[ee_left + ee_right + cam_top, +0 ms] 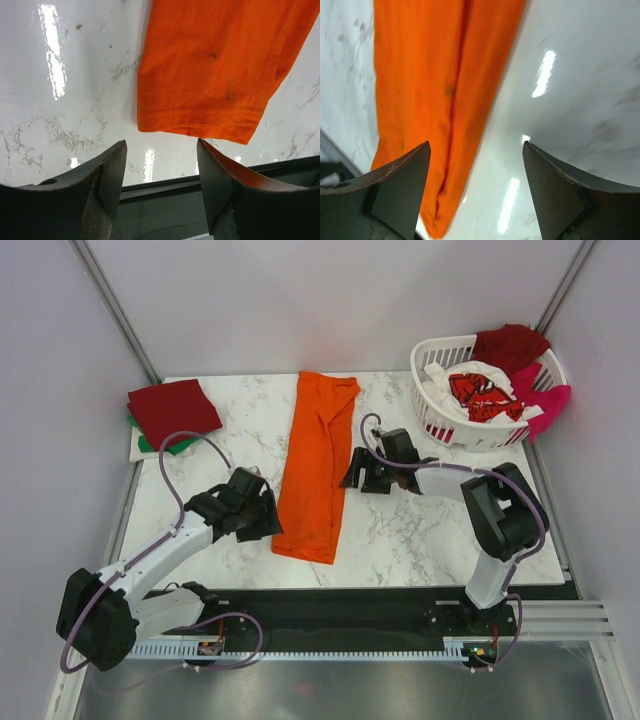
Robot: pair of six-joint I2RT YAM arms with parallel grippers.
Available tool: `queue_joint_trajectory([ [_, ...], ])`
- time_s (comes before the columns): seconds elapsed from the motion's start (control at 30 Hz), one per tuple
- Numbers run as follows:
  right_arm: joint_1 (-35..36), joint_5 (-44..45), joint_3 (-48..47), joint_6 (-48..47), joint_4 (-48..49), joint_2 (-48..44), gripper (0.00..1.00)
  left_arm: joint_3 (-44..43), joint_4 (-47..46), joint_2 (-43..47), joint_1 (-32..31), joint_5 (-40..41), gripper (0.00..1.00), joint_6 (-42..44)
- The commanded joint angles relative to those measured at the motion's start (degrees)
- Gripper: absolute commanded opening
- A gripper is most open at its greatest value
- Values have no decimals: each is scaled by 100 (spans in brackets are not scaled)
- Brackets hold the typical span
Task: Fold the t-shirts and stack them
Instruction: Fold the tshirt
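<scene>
overhead looks down; close wrist views share orange t-shirt (pixel 210 70).

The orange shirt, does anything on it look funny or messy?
Yes, a little. The orange t-shirt has a few small dark spots near its bottom hem that look like stains. Folded into a long strip, it also lies slightly slanted on the marble table rather than straight.

Arms: left arm (pixel 150 558), right arm (pixel 487 575); white tubular links, bulky black joint housings. Wiring: purple cables (pixel 168 465) looped along each. Grippers: left gripper (pixel 268 508), right gripper (pixel 352 476); black, two wedge-shaped fingers (pixel 107 175) apiece, edges scuffed pale.
</scene>
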State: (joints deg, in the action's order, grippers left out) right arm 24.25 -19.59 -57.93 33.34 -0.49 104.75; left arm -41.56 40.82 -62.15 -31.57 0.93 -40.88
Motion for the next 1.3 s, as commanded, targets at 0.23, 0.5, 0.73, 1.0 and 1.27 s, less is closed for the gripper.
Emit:
queue_joint_trajectory([
  [0.23,783,-361,2400,393,603,-1175,84,183,-1234,-1071,28,30,62,-218],
  [0.5,783,-492,2857,357,568,-1431,84,824,-1682,-1396,28,-66,45,-385],
  [0.73,1037,-343,3130,602,190,-2062,83,1097,-1937,-1440,28,-58,2,-535],
  [1.0,2188,-185,3473,1657,830,-2240,77,1273,-2078,-1273,20,-426,2,-772],
  [1.27,2866,236,3341,2053,1324,-1713,66,1387,-2104,-1159,11,-602,2,-825],
])
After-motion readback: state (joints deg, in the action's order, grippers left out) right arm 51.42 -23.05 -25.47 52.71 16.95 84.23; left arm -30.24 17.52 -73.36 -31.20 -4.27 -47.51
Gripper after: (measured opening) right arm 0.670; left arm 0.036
